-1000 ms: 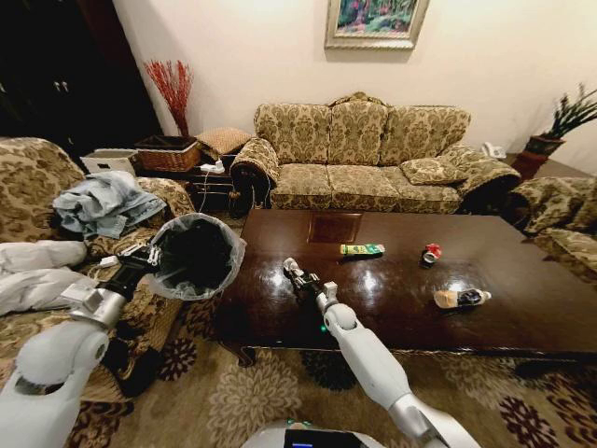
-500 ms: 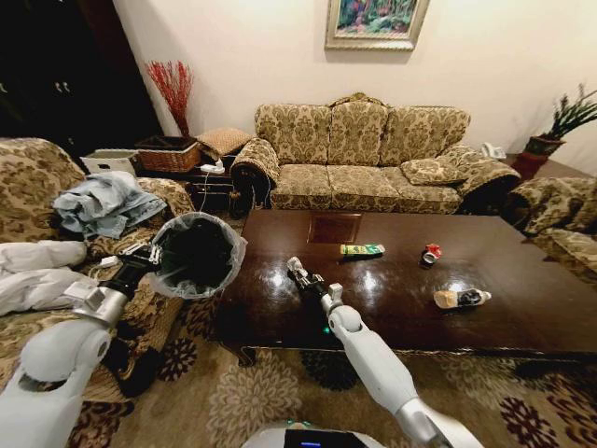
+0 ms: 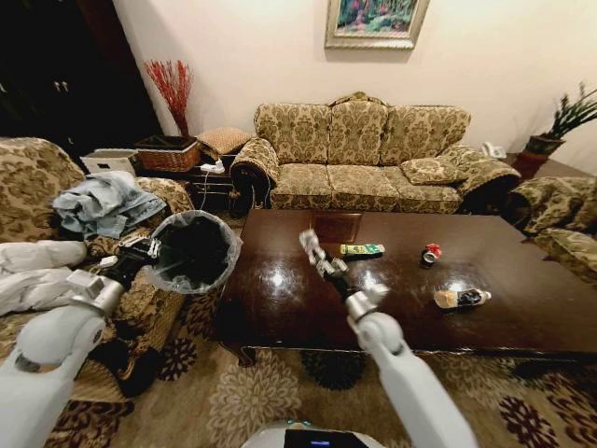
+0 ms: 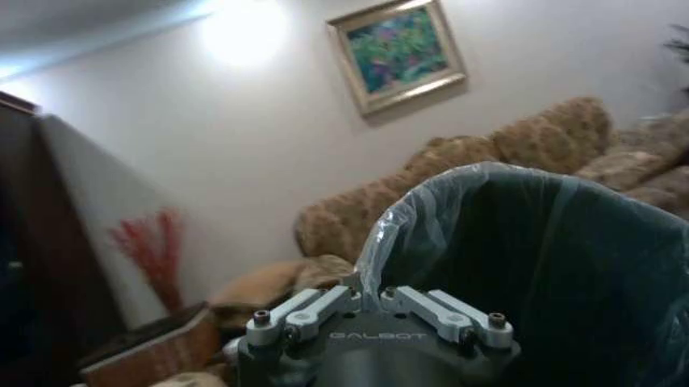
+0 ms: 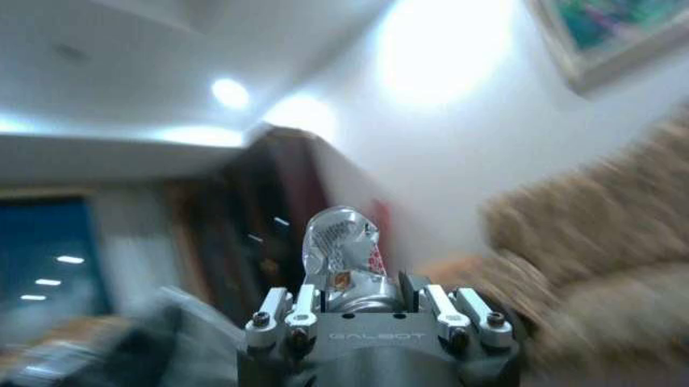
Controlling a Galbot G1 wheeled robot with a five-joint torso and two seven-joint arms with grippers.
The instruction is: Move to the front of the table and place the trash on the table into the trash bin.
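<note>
Right gripper point(image 3: 308, 240) up over the near left part of the big shiny dark brown wooden table point(image 3: 280, 308), part closed on the squashed silver can point(image 5: 342, 258). Left gripper point(image 4: 372, 305) pinching the rim of the round black bin with the crinkly grey bag point(image 3: 194, 252), just off the table's left edge. Might drop the can onto the carpet if swung too fast or let go short of the bin.

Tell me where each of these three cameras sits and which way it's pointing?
Head view: on the robot's head, looking forward and down at the table; both arms show.
Left wrist view: on the left arm, facing the trash bin gripped by the left end effector.
Right wrist view: on the right arm, tilted up toward wall and ceiling; the right end effector holds a crushed silver can.
Shared: head and left wrist views both show the bin, sofa and painting.
</note>
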